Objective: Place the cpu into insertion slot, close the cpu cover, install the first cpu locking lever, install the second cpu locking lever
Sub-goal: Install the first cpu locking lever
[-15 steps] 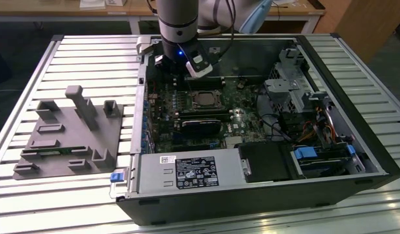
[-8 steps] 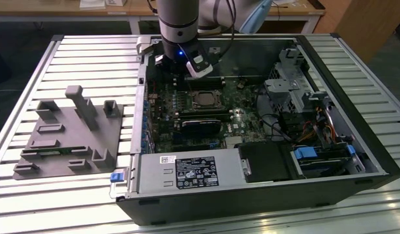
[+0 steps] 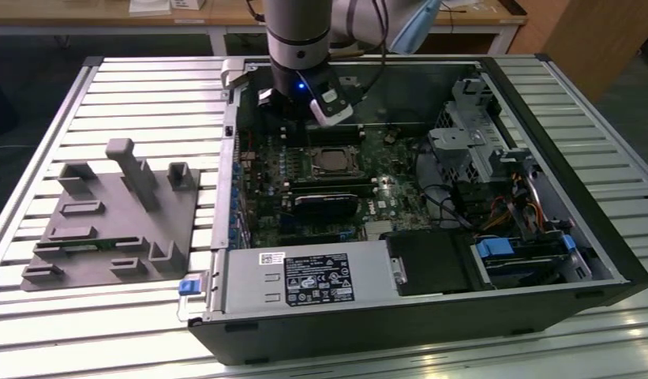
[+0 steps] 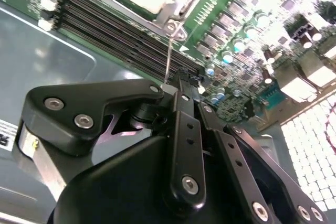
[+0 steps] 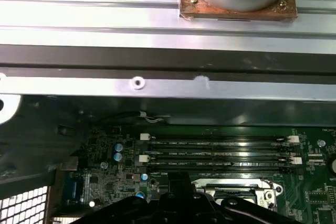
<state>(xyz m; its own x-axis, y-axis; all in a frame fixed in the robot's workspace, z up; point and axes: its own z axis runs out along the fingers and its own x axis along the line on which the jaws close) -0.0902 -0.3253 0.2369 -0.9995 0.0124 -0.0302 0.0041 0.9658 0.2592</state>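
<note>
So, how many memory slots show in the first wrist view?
4: memory slots lying side by side between the case wall and the insertion slot; more may be hidden elsewhere.

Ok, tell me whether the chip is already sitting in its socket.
Yes, in the exterior view the chip lies flat inside the silver frame of the socket.

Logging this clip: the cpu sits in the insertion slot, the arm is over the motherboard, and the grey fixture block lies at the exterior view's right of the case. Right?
No. The exterior view shows the grey fixture block at the exterior view's left of the case. The cpu does sit in the insertion slot, and the arm is over the motherboard.
</note>
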